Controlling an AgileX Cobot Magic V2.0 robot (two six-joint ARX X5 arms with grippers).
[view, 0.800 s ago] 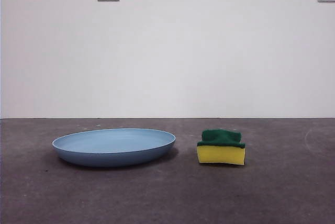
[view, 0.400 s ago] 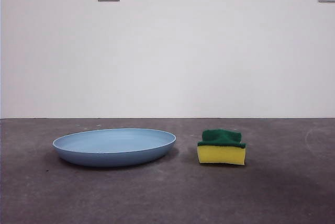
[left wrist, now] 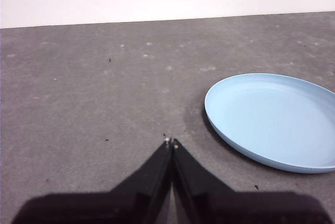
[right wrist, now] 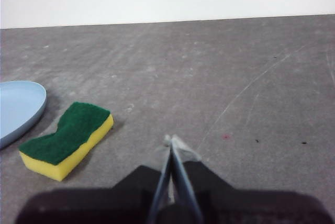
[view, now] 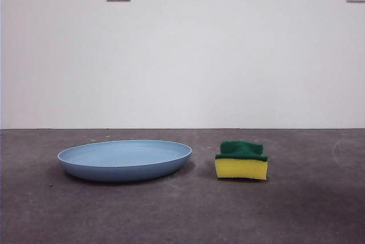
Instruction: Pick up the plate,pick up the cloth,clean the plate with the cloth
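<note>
Comparing against prior frames: I find no real displacement of either task item over the last second; any offset is too slight to call.
Landmark: the plate (view: 124, 160), light blue, flat on the grey counter (view: 182, 215), upright with its rim up.
Cloth position: the cloth (view: 241, 160), a yellow sponge with a green scouring layer on top, sits just beside the plate, apart from it and not touching.
Left hand: the left hand (left wrist: 171, 142) has its two black jaws pressed together and grips nothing; it hangs above bare counter near the plate's rim, clear of it.
Right hand: the right hand (right wrist: 171, 141) is likewise closed on nothing; it hangs above bare counter, with the cloth between it and the plate's edge.
Front view: I see neither arm there.
Meaning for task: I judge that no step is done yet; plate and cloth are both untouched.
Next requirement: I expect each hand must open its jaws before it can take its item, the left for the plate's rim, the right for the cloth.
Risk: the low rim offers little to grip, so the plate may slip.
</note>
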